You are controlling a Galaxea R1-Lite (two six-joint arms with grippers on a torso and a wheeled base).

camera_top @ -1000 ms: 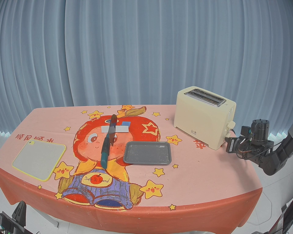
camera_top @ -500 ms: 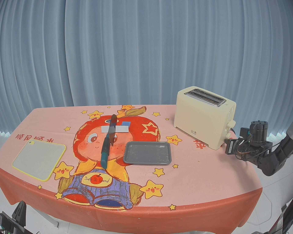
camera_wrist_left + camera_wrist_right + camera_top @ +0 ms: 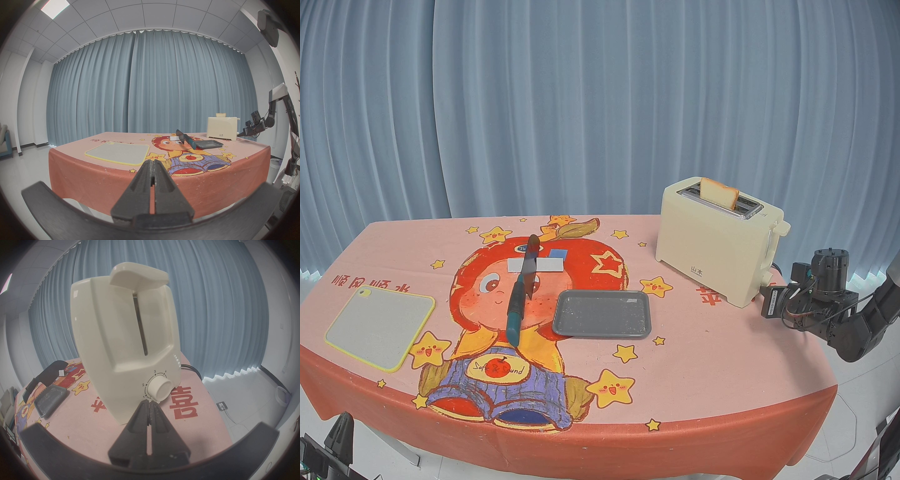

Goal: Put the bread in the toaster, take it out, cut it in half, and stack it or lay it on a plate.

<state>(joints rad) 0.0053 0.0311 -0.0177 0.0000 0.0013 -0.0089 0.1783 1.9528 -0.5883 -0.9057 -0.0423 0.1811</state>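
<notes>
The left end effector [image 3: 152, 165] is hanging low in front of the table [image 3: 725, 369], below its near edge. Its fingers are pressing together with nothing between them. Ahead of it and a little to the left, a yellow-rimmed board [image 3: 379, 325] is lying flat near the table's front edge.

Farther ahead and to its right, a knife [image 3: 520, 289] is pointing away from the robot. The knife's teal handle is nearest and its dark blade is crossing a small white block [image 3: 547, 265]. Just to the right of the knife, a grey plate [image 3: 602, 314] is sitting bare and flat, not touching the knife.

Well to the right of the plate, the cream toaster [image 3: 712, 250] is standing on the far right of the table. The bread [image 3: 719, 193] is sticking up out of one of its top slots, tilted slightly. The lever [image 3: 139, 276] is sitting at the top of its track on the toaster's end face.

The right end effector [image 3: 149, 405] is hovering off the table's right edge, aimed at that end face. It is clenched shut and gripping nothing. The dial [image 3: 159, 388] is lying just ahead of its tips, with the lever well above them. From this end effector the bread is up and beyond, on the toaster's top, and the plate is well off to its left.
</notes>
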